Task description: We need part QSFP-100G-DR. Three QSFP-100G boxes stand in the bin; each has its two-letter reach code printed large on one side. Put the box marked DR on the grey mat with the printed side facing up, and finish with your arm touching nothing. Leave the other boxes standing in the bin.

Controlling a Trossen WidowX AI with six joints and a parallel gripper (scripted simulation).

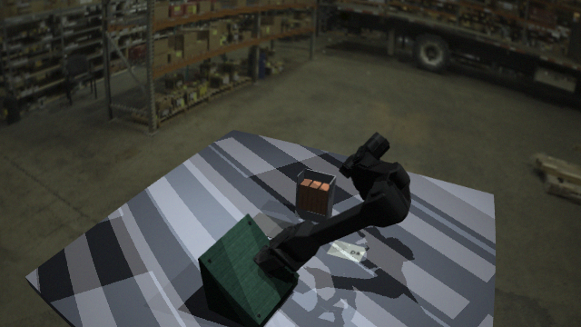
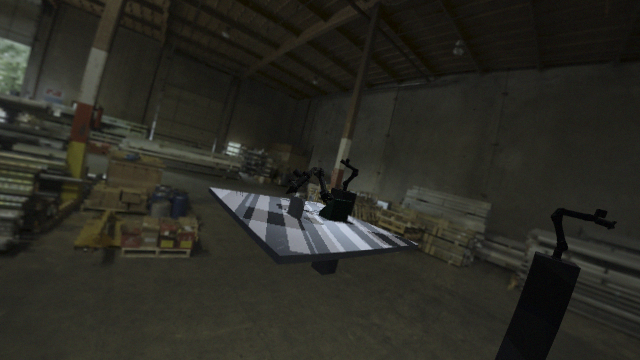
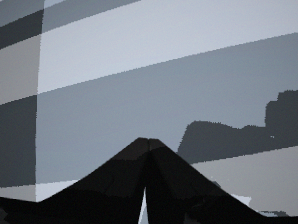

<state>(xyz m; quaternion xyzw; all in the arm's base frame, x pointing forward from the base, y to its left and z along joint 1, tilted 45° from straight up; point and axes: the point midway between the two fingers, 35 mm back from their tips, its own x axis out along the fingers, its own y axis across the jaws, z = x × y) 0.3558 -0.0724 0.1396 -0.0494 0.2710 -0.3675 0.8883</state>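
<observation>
The striped grey tabletop [image 1: 177,191] [image 2: 320,240] [image 3: 125,75] carried a green wedge-shaped mount [image 1: 227,247] [image 2: 342,206] at the near side, an upright open bin [image 1: 332,193] [image 2: 295,207] farther off, and a pale, dark-lettered rectangle [image 1: 337,252] right of the mount.
</observation>
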